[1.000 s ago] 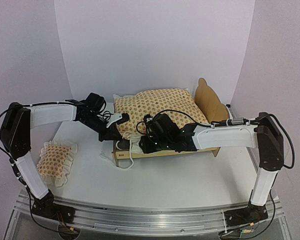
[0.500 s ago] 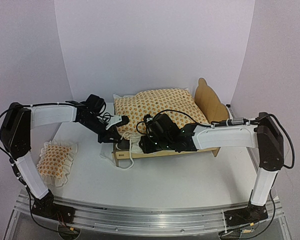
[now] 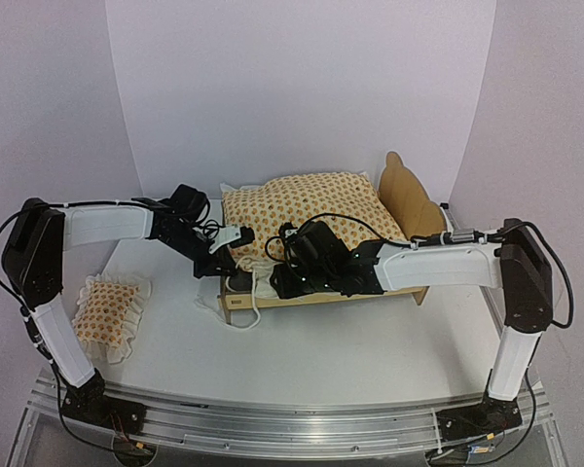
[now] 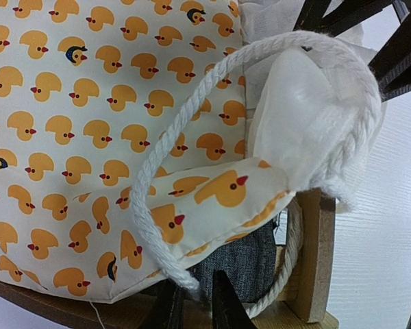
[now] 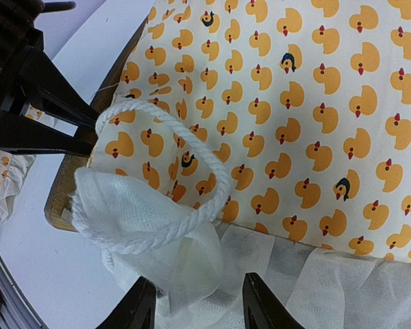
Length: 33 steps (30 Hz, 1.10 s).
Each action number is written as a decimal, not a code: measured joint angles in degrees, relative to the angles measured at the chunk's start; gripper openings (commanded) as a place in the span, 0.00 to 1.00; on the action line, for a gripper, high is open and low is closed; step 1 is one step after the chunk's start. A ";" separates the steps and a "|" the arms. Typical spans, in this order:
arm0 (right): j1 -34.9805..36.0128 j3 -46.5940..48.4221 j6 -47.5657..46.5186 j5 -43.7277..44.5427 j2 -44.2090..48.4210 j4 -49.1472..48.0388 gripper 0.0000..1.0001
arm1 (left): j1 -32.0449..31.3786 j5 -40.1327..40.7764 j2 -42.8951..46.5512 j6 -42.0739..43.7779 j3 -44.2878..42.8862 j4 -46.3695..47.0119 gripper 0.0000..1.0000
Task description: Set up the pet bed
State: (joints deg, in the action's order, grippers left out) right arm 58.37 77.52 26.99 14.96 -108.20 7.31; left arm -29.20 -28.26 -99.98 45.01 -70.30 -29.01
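Note:
The pet bed (image 3: 321,300) stands mid-table with its scalloped headboard (image 3: 406,195) at the right. The duck-patterned ruffled cushion (image 3: 311,204) lies on it. My left gripper (image 3: 222,263) is at the bed's left end, under the cushion's corner. In the left wrist view the gripper (image 4: 194,295) is slightly open by the cushion's white rope tie (image 4: 144,205), beside the grey base panel (image 4: 250,264) and a wooden post (image 4: 320,253). My right gripper (image 3: 280,280) is at the front rail. In its own view it (image 5: 195,305) is open, straddling the white ruffle (image 5: 185,267) below the cushion (image 5: 294,103).
The small matching ruffled pillow (image 3: 107,306) lies on the table at the left, apart from the bed. A loose loop of rope (image 3: 243,316) hangs over the bed's front left corner. White walls close in the back and sides.
My left gripper has shifted slightly lower and closer to the bed's left corner. The right arm and the cushion have hardly moved.

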 measured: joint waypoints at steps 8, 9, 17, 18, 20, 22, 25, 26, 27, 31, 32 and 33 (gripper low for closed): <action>0.00 0.00 0.01 -0.52 0.00 -0.35 0.43 | -0.47 1.63 -0.22 -0.35 0.40 2.12 0.00; 0.00 0.00 -0.01 -0.62 0.00 -0.37 0.43 | -0.51 1.68 -0.22 -0.37 0.42 2.13 0.00; 0.00 0.00 -0.01 -0.70 0.00 -0.41 0.42 | -0.71 -9.31 0.67 -4.68 0.28 -4.07 0.00; 0.00 0.00 -0.01 -0.70 0.00 -0.42 0.42 | -0.92 -11.20 1.13 -5.82 0.28 -4.34 0.00; 0.00 0.00 -0.01 -0.71 0.00 -0.42 0.42 | -1.43 -14.64 2.04 -8.31 0.28 -4.25 0.00; 0.00 0.00 -0.01 -0.77 0.00 -0.44 0.42 | -1.88 -16.69 2.61 -10.06 0.29 -3.26 0.00; 0.00 0.00 -0.01 -0.82 0.00 -0.49 0.42 | -2.35 -18.59 2.73 -12.23 0.65 -0.69 0.00; 0.00 0.00 -0.01 -0.81 0.00 -0.52 0.41 | -2.37 -18.96 2.73 -12.75 0.94 0.07 0.00; 0.00 0.00 -0.01 -0.80 0.00 -0.56 0.41 | -2.37 -19.31 2.73 -13.32 1.23 0.84 0.00; 0.00 -0.02 -0.01 -0.74 0.00 -0.68 0.41 | -2.35 -19.49 2.70 -14.91 2.25 4.20 0.00; 0.00 -0.06 -0.01 -0.71 0.00 -0.71 0.41 | -2.35 -19.34 2.70 -14.91 2.59 4.96 0.00; 0.00 -0.07 -0.01 -0.65 0.00 -0.73 0.41 | -2.35 -19.13 2.66 -14.91 3.04 5.63 0.00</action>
State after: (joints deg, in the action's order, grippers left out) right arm 58.37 77.45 26.98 14.31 -108.20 6.58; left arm -31.55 -47.39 -97.32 30.11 -67.26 -23.38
